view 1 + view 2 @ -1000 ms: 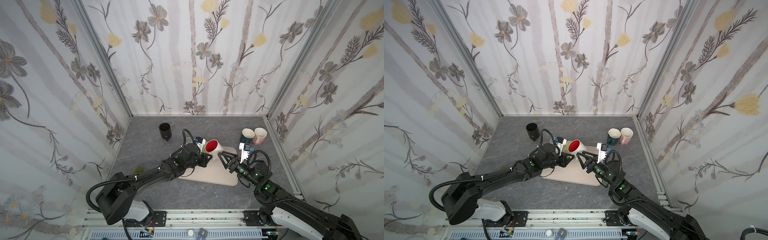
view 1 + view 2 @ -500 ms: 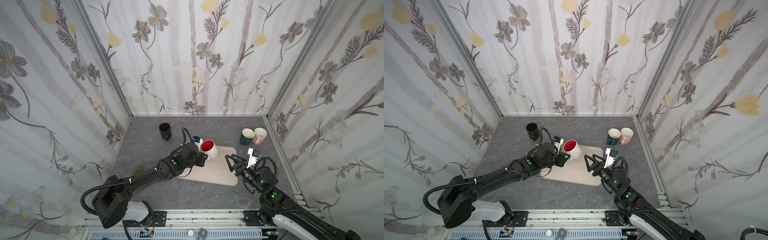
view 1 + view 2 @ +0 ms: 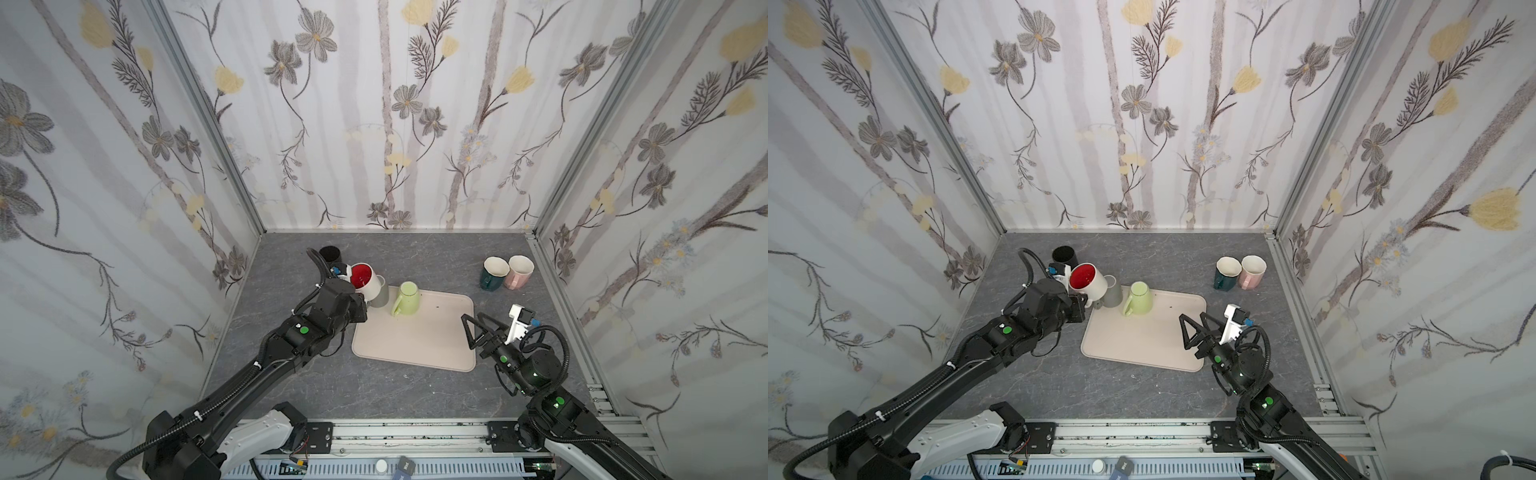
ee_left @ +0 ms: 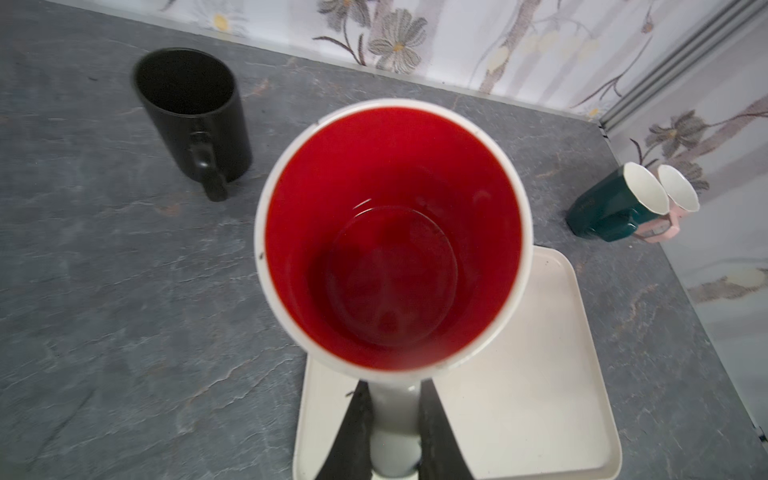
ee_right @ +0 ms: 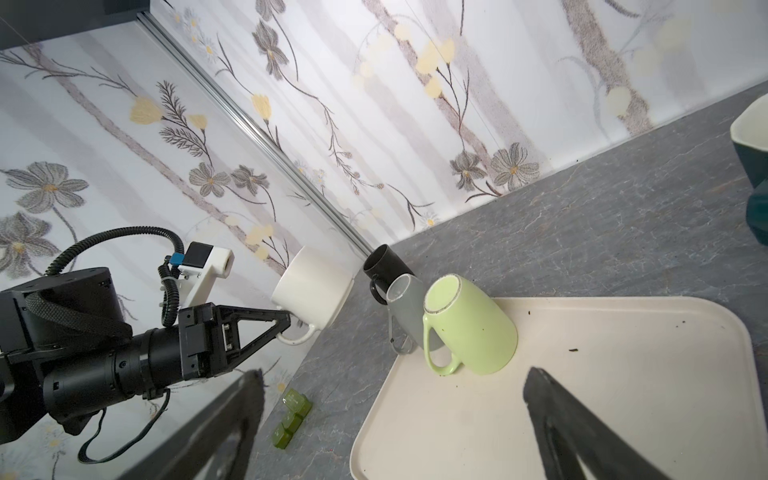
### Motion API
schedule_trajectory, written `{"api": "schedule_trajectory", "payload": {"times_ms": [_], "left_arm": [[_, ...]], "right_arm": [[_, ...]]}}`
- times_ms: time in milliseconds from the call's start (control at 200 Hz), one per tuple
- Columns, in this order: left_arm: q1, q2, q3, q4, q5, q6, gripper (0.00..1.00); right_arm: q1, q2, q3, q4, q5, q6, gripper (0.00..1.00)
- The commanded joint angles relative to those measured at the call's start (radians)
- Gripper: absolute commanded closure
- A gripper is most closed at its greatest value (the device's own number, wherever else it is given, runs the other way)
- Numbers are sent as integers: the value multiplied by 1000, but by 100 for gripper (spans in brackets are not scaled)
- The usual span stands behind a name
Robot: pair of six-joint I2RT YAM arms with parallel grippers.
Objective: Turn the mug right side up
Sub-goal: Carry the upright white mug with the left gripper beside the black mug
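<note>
Right, both top views first. The left arm runs from its near-left base diagonally over the table (image 3: 374, 386), forearm low, wrist at the far-left corner of the tray (image 3: 415, 340). The left gripper (image 3: 360, 300) is clamped on the handle of the white mug (image 3: 365, 279). The mug is red inside, clear of the table, mouth up and tipped toward the left wall, overlapping the grey mug (image 3: 380, 293). The green mug (image 3: 406, 297) sits base-up on the tray's far-left corner, just beside the grey one. The black mug (image 3: 1064, 255) is behind the left wrist. The teal mug (image 3: 1227, 272) and pink mug (image 3: 1252, 270) are side by side at far right. The right arm is folded back near its base. The right gripper (image 3: 1191, 318) is at the tray's right edge, pointing across the tray, claw spread wide and empty.

Left wrist view: the fingers (image 4: 357, 436) sit either side of the white handle, pinching it. The mug's red inside fills the centre, with the tray under it.

Right wrist view: both fingers (image 5: 224, 424) are far apart with nothing between them, over the tray. The left claw tips meet on the mug handle and the mug hangs in the air. Small green blocks (image 5: 293, 415) lie on the table under the left arm.
</note>
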Motion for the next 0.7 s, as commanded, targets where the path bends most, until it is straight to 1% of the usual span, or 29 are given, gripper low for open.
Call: {"api": "schedule_trajectory", "payload": {"times_ms": [0,110,200,340,555,585,694], "left_arm": [[62,-37,19,-87,-137,9,100],[110,-32,-10,-80,-200,31,100],[145,12,-34,-56,-255,16,100],[193,86,-63,26,-300,10,100],[311,228,-18,128,-297,33,100],[328,271,-3,139,-291,41,100],[353,370,60,168,-326,92,100]], "right_arm": [[-10,-56,-28,-33,-12,-20,1],[-24,-106,-42,-55,-17,-33,0],[-40,-129,-25,-111,-22,-64,0],[-58,-165,-14,-178,-52,-86,0],[-67,-220,-46,-194,-68,-79,0],[-68,-224,-47,-197,-70,-81,0],[-74,-230,-50,-202,-73,-82,0]]}}
